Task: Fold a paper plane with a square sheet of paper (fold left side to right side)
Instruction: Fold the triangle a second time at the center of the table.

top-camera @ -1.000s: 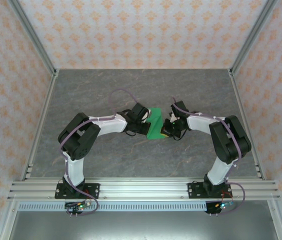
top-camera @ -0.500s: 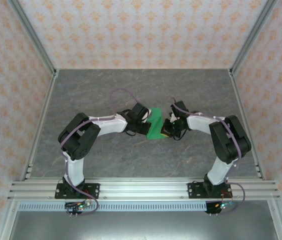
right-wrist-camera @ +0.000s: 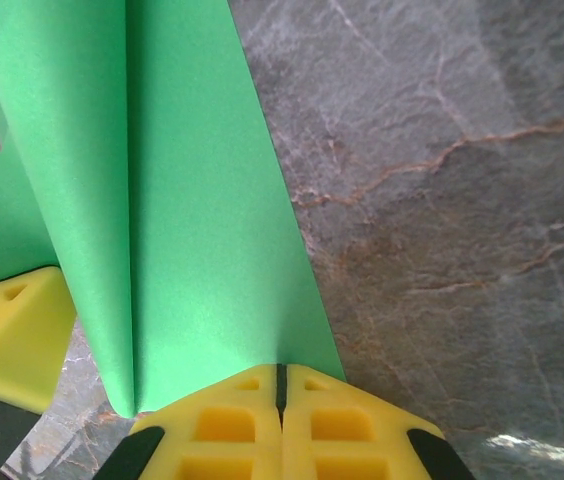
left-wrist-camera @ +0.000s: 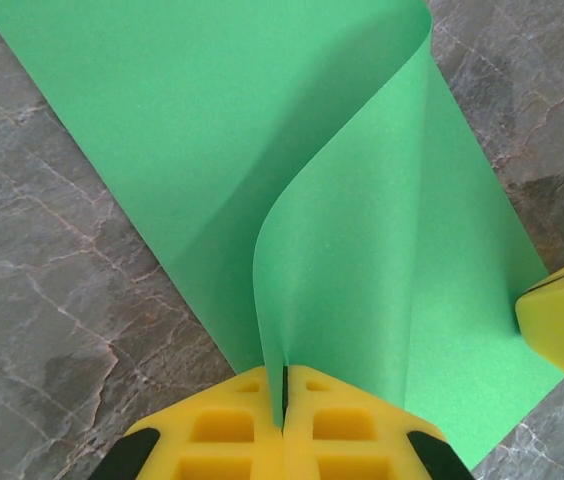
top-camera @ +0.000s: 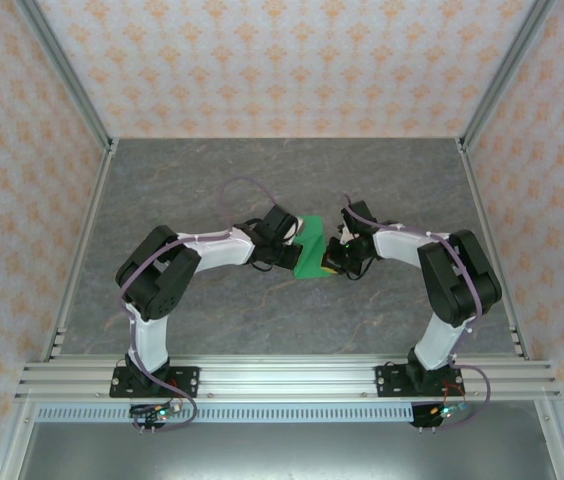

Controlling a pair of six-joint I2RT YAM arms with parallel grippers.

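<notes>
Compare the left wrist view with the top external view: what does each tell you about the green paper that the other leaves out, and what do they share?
Left wrist view: the left gripper is shut on a lifted edge of the square sheet of paper, which curls over its flat part in a soft bend, not a pressed crease. Top external view: the left arm and right arm reach inward, and the right gripper meets the paper's opposite side. Shared: bright green paper on the grey table.
</notes>
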